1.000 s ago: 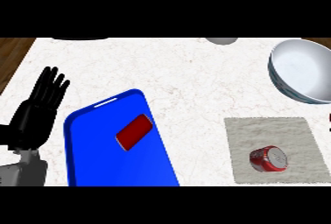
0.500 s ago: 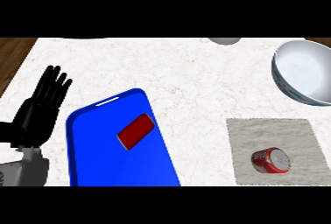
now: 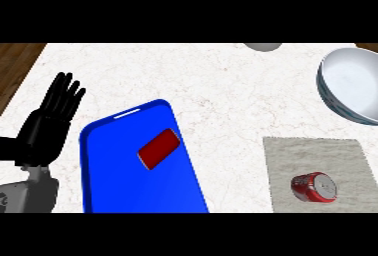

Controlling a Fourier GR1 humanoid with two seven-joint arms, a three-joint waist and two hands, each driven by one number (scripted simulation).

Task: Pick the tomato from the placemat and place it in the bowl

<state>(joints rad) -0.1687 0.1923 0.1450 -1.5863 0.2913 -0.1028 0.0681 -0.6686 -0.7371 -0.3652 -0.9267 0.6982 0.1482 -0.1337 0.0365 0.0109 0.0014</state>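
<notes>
Resting at the left edge, fingers straight and spread, the black left hand (image 3: pixel 46 131) holds nothing; a red, can-shaped object (image 3: pixel 314 187) stands on the grey placemat (image 3: pixel 316 152) on the white marble worktop (image 3: pixel 221 85), well apart from the white bowl (image 3: pixel 353 85).

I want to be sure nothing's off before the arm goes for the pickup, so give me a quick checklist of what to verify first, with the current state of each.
1. Target on the placemat: not ok as worded. The red item standing there looks like an upright can, not a tomato.
2. Bowl reachable from above: ok, open side up at the right edge, partly cut off.
3. Path from placemat to bowl: ok, bare counter between them.
4. Right hand ready: cannot tell, not in view.
5. Left hand: ok, open and resting at the left, beside the blue tray.
</notes>
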